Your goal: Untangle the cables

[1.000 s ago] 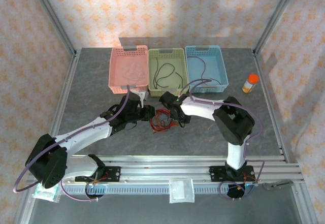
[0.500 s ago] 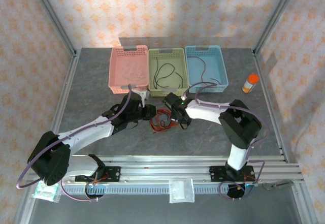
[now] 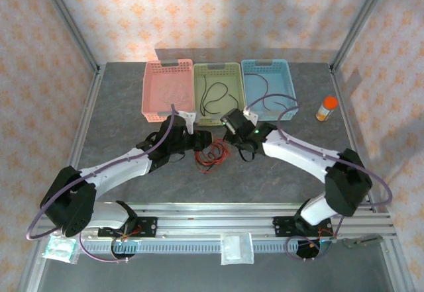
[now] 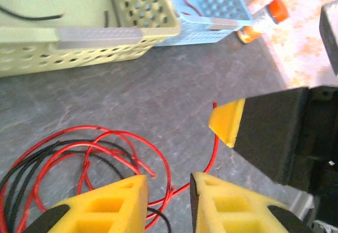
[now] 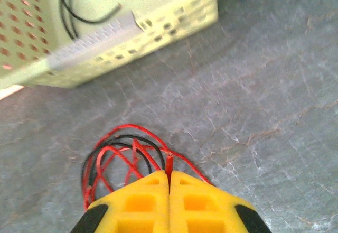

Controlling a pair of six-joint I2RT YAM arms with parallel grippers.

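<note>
Top external view: the cables are being shown as a loose red-and-black tangle on the grey table, just in front of the green basket and between the two grippers. From the right wrist view, the right gripper is being pressed fully closed, and a red cable is being pinched at its fingertips. From the left wrist view, the left gripper is being held narrowly parted at the tangle's edge. A red strand is being seen crossing the gap, with no squeeze visible on it.
</note>
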